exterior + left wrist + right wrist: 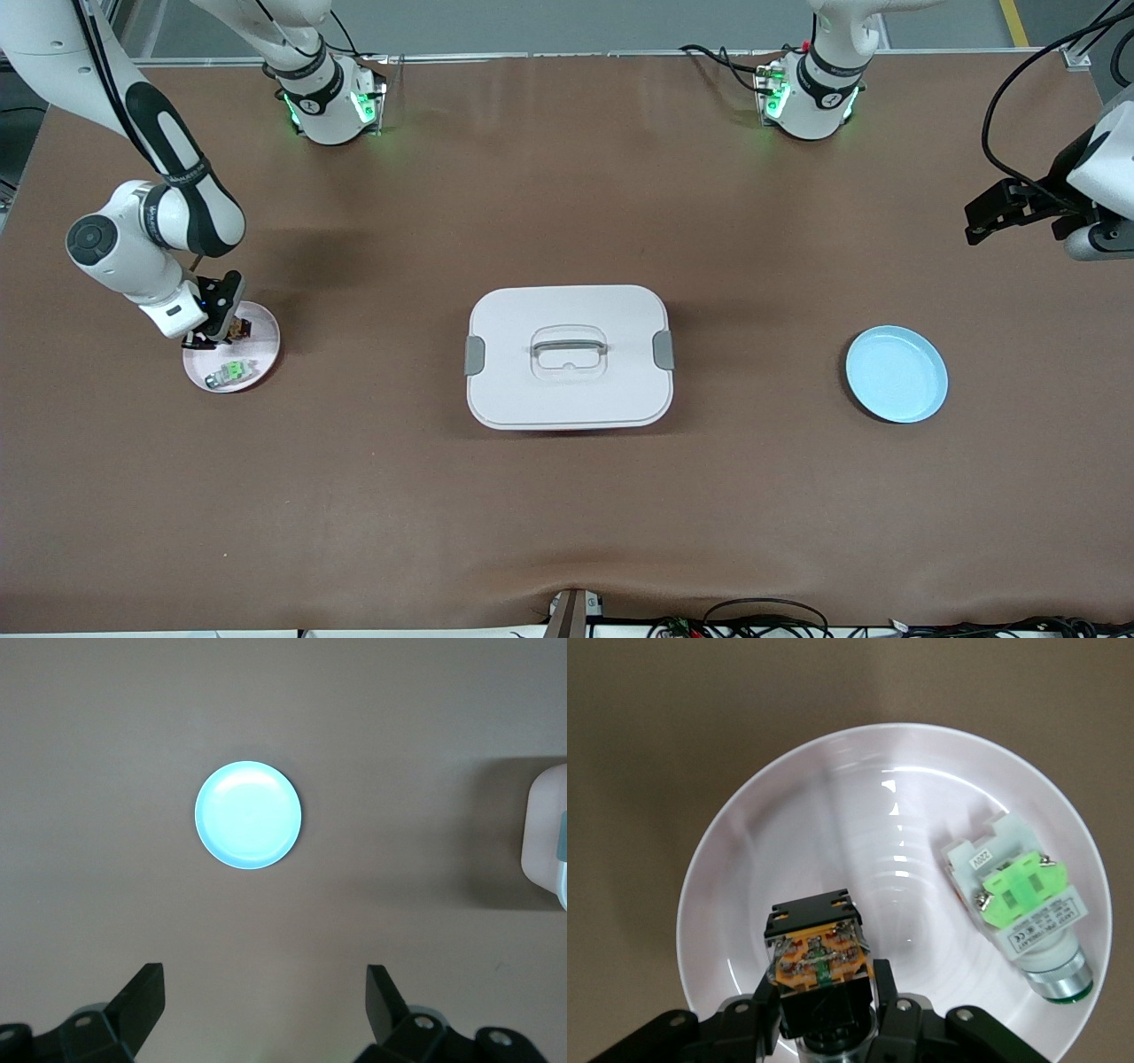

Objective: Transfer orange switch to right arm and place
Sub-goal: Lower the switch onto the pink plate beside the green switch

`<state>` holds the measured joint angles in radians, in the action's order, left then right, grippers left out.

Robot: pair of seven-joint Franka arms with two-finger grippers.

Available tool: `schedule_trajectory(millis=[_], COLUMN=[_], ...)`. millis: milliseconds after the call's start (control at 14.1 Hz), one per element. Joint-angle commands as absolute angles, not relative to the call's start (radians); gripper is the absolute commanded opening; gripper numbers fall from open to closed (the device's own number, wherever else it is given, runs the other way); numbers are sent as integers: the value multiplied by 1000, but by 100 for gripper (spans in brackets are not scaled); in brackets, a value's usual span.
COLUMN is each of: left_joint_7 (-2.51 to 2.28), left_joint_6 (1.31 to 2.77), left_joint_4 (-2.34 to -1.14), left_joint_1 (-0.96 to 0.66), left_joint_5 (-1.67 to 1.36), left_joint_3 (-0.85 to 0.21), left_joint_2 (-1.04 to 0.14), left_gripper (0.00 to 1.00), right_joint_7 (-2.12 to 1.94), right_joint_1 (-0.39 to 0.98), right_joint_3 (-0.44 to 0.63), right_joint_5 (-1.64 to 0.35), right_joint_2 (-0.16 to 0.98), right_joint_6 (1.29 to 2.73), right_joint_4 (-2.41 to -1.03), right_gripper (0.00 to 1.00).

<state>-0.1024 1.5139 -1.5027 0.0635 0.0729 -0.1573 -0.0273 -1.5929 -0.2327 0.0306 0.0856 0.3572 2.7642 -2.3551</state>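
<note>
Brown table [567, 514], white lidded box [569, 356] at centre. Right gripper [824, 997] down in pink plate [263, 350] at right arm's end, jaws clamped on orange switch [819, 950]; green-topped component [1023, 908] beside, apart. Left gripper [264, 1005] high over table near blue plate [897, 374], jaws spread wide, holding nothing.

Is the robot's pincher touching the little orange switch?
Touching. The right wrist view shows the right gripper with its jaws closed against both sides of the orange switch over the pink plate.
</note>
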Motion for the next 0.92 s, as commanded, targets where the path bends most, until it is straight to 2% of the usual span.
schedule_trajectory(millis=[0,71,425,566,708,850], left_joint_7=[-91,-92,-91,-101,-101,-101], left_joint_6=[1502,1502,1491,1491,1491,1491], left_joint_4=[-1503,-1505,-1503,-1503,-1503,-1503], left_joint_1=[61,60,63,61,61,63], left_joint_5=[67,66,68,69,67,67], left_joint_3=[-160,-163,-173,-173,-175,-175], left_joint_2=[-12,-12,-3,-5,-5,-5], left_gripper=[100,100,100,100,100,100], right_joint_7=[-1601,-1603,-1592,-1589,-1571,-1524], right_joint_1=[-259,-259,-253,-252,-247,-244], right_joint_3=[14,14,12,11,8,2], right_joint_5=[106,106,106,101,95,95], right_joint_2=[354,353,330,286,238,216], right_joint_6=[2778,2778,2766,2746,2654,2500], right_joint_4=[-2362,-2361,-2338,-2333,-2306,-2243], right_gripper=[64,100,100,100,100,100])
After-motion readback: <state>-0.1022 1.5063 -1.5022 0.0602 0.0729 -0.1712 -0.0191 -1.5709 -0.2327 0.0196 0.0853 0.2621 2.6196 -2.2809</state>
